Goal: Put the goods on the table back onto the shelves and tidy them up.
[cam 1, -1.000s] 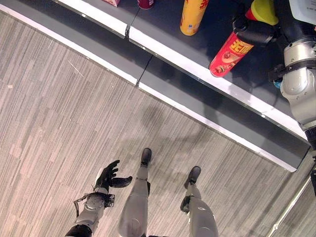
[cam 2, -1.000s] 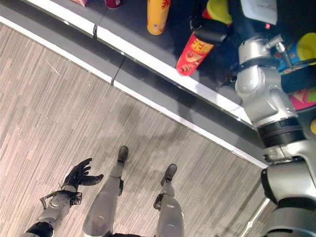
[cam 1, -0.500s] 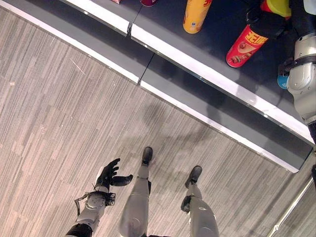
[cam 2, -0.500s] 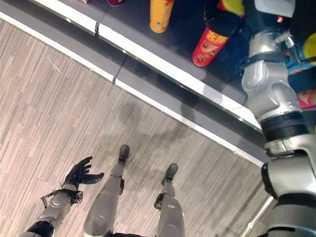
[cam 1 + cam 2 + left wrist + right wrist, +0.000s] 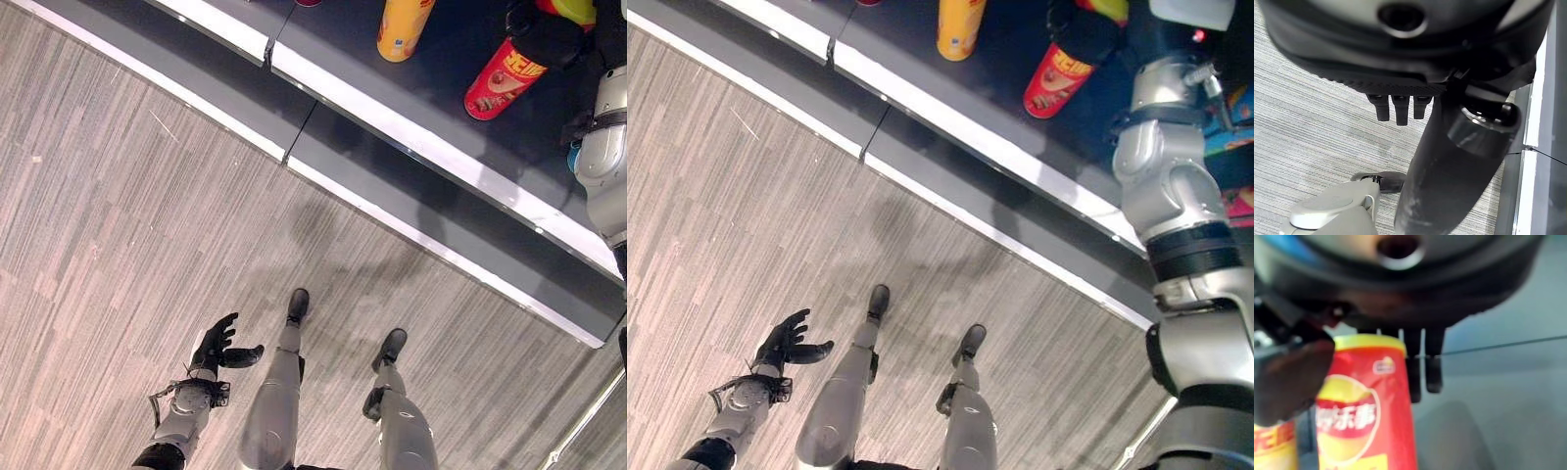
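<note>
A red tube can [image 5: 505,80] stands tilted on the dark shelf [image 5: 431,149], with my right hand [image 5: 544,34] shut on its upper end. In the right wrist view the red can [image 5: 1366,406] sits between the thumb [image 5: 1288,377] and the fingers [image 5: 1420,367]. A yellow tube can [image 5: 404,29] stands on the same shelf, to the left of the red one. My left hand [image 5: 217,345] hangs low over the floor, open and holding nothing, with its fingers [image 5: 1396,107] straight.
The shelf's white front edge runs diagonally across the top, with a lower dark ledge [image 5: 372,166] in front of it. Colourful packets [image 5: 1239,147] lie on the shelf behind my right arm. Striped wood-look floor [image 5: 118,215] spreads below.
The camera has shifted a little. My right hand has carried the red can farther right, away from the yellow can and deeper over the shelf. The left hand has stayed put.
</note>
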Controlling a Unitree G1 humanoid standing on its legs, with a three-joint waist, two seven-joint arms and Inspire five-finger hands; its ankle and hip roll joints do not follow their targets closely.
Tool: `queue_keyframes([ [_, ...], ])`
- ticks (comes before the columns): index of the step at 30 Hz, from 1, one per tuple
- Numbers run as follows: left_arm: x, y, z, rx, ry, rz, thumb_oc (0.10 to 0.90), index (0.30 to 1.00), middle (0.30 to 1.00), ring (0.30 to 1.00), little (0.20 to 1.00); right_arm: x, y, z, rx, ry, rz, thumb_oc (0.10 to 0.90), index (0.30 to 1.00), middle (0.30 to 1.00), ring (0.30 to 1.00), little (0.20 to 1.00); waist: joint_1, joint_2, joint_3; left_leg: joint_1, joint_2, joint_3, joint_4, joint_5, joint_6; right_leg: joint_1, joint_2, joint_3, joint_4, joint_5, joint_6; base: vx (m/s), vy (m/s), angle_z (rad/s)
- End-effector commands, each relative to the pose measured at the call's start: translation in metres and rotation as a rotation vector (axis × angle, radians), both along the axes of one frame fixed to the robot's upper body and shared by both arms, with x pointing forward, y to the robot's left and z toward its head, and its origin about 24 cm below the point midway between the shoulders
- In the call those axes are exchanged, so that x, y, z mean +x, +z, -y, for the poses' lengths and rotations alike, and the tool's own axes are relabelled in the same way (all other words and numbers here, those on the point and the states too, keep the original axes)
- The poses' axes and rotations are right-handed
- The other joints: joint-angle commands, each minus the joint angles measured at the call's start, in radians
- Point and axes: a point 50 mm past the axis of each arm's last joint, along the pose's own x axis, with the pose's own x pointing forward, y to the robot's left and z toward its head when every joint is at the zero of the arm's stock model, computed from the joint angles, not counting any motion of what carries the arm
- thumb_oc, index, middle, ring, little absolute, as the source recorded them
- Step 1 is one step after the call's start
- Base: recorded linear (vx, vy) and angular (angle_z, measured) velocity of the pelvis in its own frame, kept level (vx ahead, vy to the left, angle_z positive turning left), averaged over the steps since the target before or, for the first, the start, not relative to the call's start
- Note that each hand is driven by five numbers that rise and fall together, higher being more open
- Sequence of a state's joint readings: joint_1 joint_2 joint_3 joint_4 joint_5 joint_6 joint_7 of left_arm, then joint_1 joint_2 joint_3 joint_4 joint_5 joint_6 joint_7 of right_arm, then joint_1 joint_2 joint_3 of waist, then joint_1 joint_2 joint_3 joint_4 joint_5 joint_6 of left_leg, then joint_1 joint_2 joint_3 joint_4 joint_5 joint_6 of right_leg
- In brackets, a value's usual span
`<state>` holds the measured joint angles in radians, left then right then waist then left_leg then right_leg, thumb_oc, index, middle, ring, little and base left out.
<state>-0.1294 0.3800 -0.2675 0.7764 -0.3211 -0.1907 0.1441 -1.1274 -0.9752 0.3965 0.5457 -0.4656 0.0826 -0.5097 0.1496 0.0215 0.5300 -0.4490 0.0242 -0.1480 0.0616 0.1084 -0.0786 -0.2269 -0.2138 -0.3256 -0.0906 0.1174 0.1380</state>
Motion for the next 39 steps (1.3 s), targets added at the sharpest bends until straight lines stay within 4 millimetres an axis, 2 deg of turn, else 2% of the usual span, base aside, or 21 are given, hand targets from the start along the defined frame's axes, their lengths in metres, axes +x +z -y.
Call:
queue_keyframes([
  [1, -0.013, -0.003, -0.014, 0.057, 0.028, -0.008, 0.800, 0.900, 0.900, 0.900, 0.900, -0.034, 0.051, 0.010, -0.046, -0.059, 0.274, 0.400, 0.300, 0.300, 0.300, 0.300, -0.003, -0.013, -0.056, -0.026, 0.080, 0.020, 0.069, -0.099, -0.062, -0.001, -0.116, 0.050, 0.141, -0.069, 0.093, 0.00, 0.000, 0.00],
  [17, -0.010, -0.001, -0.014, 0.070, 0.024, -0.002, 0.800, 0.900, 0.900, 0.900, 0.900, -0.039, 0.045, 0.009, -0.059, -0.043, 0.289, 0.400, 0.300, 0.300, 0.300, 0.300, -0.016, -0.011, -0.043, -0.037, 0.084, 0.031, 0.110, -0.122, -0.062, -0.007, -0.114, 0.062, 0.150, -0.072, 0.091, -0.01, 0.002, 0.00],
  [26, -0.011, -0.001, -0.016, 0.076, 0.032, -0.005, 0.800, 0.900, 0.900, 0.900, 0.900, -0.046, 0.043, 0.006, -0.110, -0.035, 0.293, 0.400, 0.300, 0.300, 0.300, 0.300, -0.029, -0.024, -0.042, -0.047, 0.081, 0.033, 0.126, -0.126, -0.059, -0.012, -0.113, 0.068, 0.150, -0.068, 0.091, 0.00, 0.000, 0.00],
  [39, -0.011, -0.002, -0.018, 0.083, 0.036, -0.012, 0.800, 0.900, 0.900, 0.900, 0.900, -0.043, 0.036, 0.001, -0.129, -0.010, 0.256, 0.400, 0.300, 0.300, 0.300, 0.300, -0.034, -0.030, -0.042, -0.049, 0.083, 0.034, 0.126, -0.125, -0.061, -0.012, -0.110, 0.071, 0.148, -0.069, 0.090, 0.00, 0.000, 0.00],
])
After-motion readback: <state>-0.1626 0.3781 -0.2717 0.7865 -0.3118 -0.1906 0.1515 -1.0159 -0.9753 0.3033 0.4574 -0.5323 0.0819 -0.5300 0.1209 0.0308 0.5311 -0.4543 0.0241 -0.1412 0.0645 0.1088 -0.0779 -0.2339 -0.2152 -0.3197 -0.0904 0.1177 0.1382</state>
